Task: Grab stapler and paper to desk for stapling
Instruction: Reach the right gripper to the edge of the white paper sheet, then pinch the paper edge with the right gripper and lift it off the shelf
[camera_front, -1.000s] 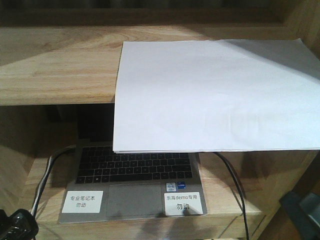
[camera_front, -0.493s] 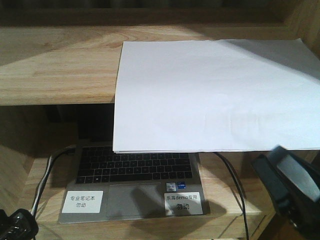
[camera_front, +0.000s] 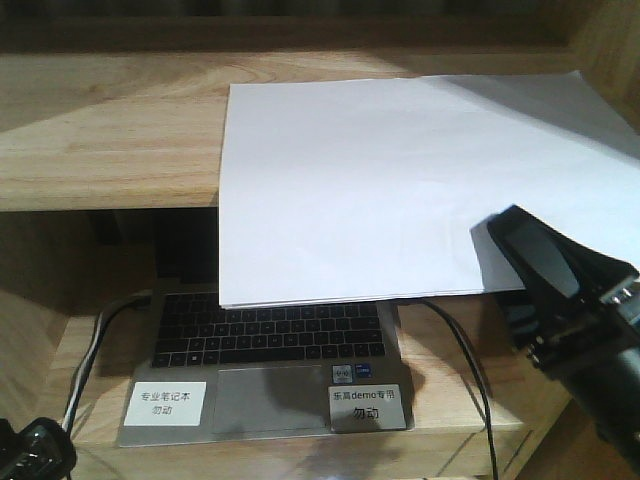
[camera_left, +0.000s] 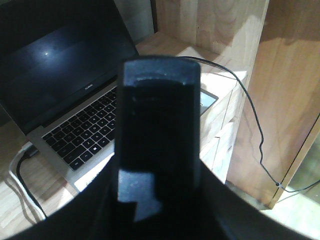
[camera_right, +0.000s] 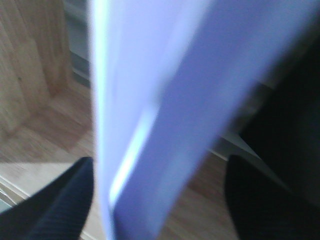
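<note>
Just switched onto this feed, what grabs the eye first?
The paper, a big white stack on the upper shelf, overhangs the open laptop below. The right end effector sits at the stack's near right corner. Its fingers are either side of the sheets, apparently not yet closed.

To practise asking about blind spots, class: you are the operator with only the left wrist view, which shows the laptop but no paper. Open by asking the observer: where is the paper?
Observer: The paper lies on the wooden shelf above the laptop, its near edge overhanging the keyboard.
Operator: Is the right arm near it?
Observer: Yes, the right gripper is at the paper's near right corner.
Operator: Is it clamped on the sheets?
Observer: Not that I can see. In the blurred right wrist view the paper runs between the fingers, with wood visible between it and one finger.
</note>
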